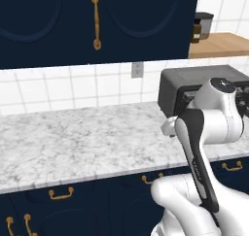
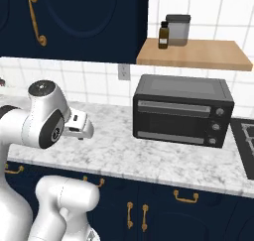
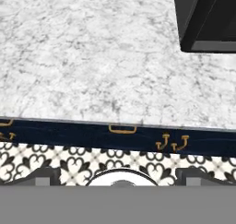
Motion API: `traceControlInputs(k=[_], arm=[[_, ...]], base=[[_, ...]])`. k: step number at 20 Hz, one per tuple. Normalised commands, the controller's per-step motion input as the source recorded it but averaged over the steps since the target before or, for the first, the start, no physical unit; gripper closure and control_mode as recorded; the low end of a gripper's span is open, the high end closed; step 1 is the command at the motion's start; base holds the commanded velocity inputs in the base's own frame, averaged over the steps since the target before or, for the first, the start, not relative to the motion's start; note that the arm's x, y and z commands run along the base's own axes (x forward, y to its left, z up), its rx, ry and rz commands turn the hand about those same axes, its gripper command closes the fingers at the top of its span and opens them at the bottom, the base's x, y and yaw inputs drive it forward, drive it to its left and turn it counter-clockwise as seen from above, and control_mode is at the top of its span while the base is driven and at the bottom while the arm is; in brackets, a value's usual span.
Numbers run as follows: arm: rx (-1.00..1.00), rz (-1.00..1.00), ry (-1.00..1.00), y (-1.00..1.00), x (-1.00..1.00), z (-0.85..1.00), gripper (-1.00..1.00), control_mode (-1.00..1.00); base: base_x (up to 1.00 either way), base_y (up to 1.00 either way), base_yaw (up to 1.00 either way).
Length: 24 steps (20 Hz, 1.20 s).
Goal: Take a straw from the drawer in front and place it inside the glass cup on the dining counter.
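Hand view looks down on the navy-blue drawer with curved brass handle (image 3: 122,129); driving along the counter is the step, driving further left next; end effector's spread untellable.

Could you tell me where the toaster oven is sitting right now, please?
The toaster oven stands on the marble counter against the tiled wall, right of centre in the right base view, directly below the wooden shelf.

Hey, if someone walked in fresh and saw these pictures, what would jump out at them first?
Probably the white robot arm, folded up in front of the marble countertop. Next, the black toaster oven sitting on that counter against the tiled wall, under a wooden shelf holding a dark canister and a small brown bottle. Below run navy drawers with brass handles, including the drawer.
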Motion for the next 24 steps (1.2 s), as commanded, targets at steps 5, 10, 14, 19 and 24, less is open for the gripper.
traceControlInputs(k=[5, 10, 14, 19, 24], arm=[[0.00, 0.00, 0.00, 0.00, 0.00, 0.00, -1.00, 1.00], [0.00, 0.00, 0.00, 0.00, 0.00, 0.00, -1.00, 1.00], [0.00, 0.00, 0.00, 0.00, 0.00, 0.00, -1.00, 1.00], [0.00, 0.00, 0.00, 0.00, 0.00, 0.00, -1.00, 1.00], [0.00, 0.00, 0.00, 0.00, 0.00, 0.00, -1.00, 1.00]], base=[[-0.47, 0.14, 0.00], [-0.15, 0.53, -0.05], [-0.09, 0.64, -0.07], [-0.04, 0.70, -0.05], [-0.05, 0.64, -0.03]])
